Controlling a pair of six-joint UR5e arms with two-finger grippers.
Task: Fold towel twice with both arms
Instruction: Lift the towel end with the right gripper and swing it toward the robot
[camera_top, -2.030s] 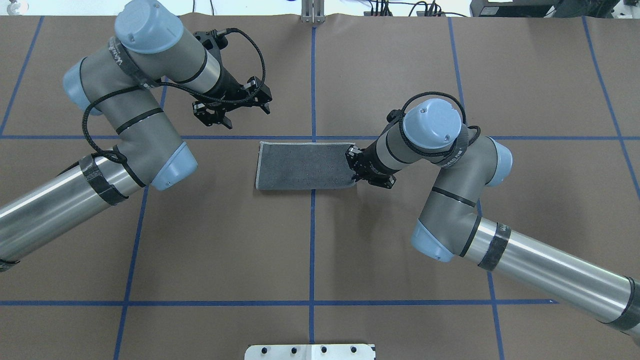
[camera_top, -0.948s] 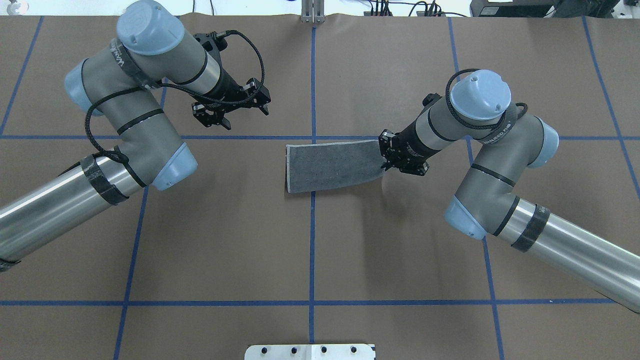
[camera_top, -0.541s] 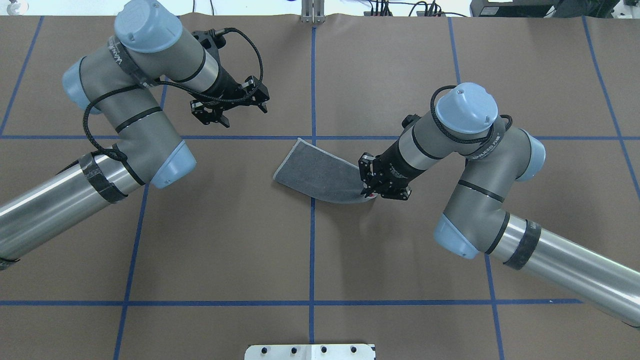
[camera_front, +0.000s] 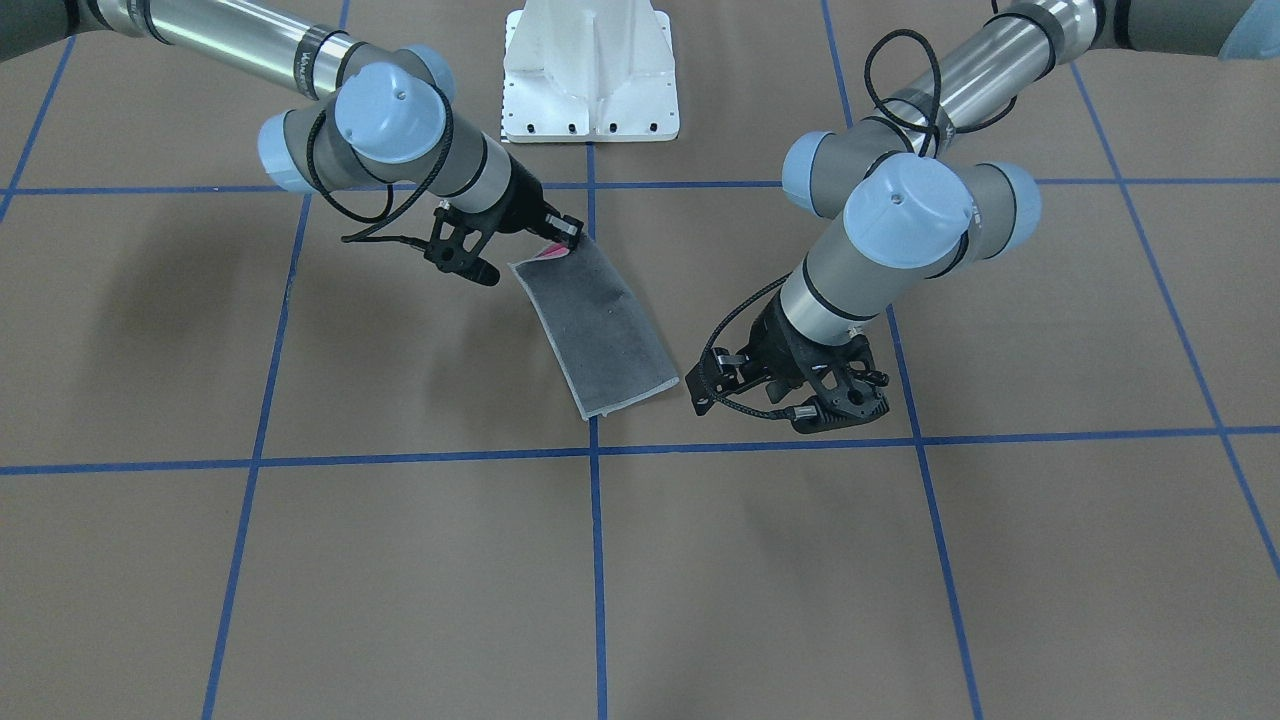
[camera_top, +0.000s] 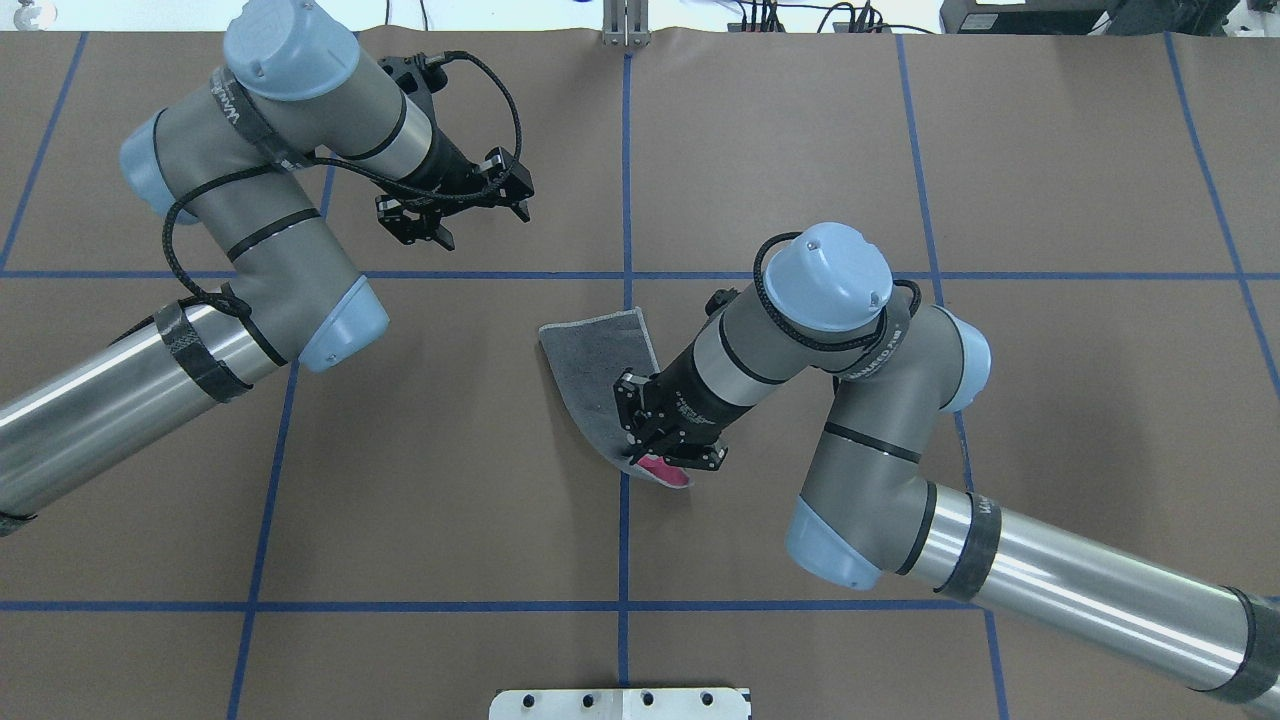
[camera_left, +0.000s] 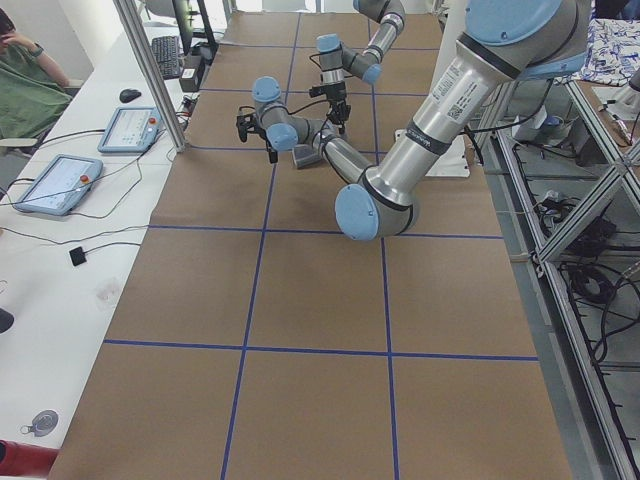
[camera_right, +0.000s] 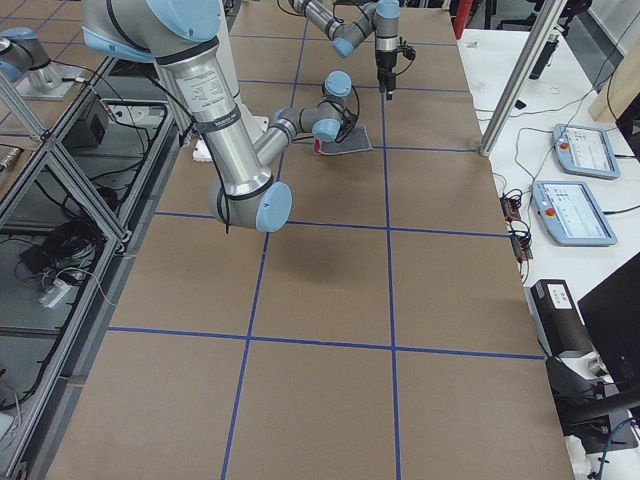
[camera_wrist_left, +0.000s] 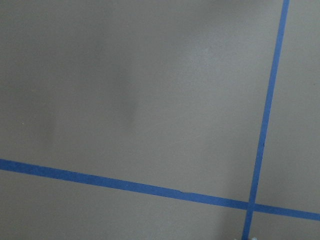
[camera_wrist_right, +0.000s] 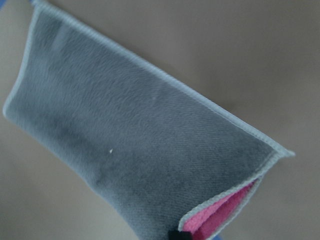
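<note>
The towel (camera_top: 595, 365) is folded once into a strip with its grey face out. It lies slantwise near the table's middle, its far end on the table. My right gripper (camera_top: 657, 452) is shut on the strip's near end, where the pink inner face (camera_top: 668, 472) peeks out. In the front-facing view the right gripper (camera_front: 562, 236) pinches the towel (camera_front: 600, 325) at its end nearer the base. The right wrist view shows the grey strip (camera_wrist_right: 130, 130) with pink at the held corner. My left gripper (camera_top: 455, 208) is open and empty, hovering close beside the towel, also in the front-facing view (camera_front: 835, 398).
The table is brown paper with a grid of blue tape lines (camera_top: 625, 200). The white pedestal base (camera_front: 590, 70) stands at the robot's edge. The left wrist view shows only bare paper and a tape crossing (camera_wrist_left: 248, 204). Control tablets (camera_left: 125, 128) lie on a side bench.
My right gripper dragged the towel right, then swung its held end towards the robot's edge, turning the strip from crosswise to slantwise. The left arm drew back slightly and stays empty.
</note>
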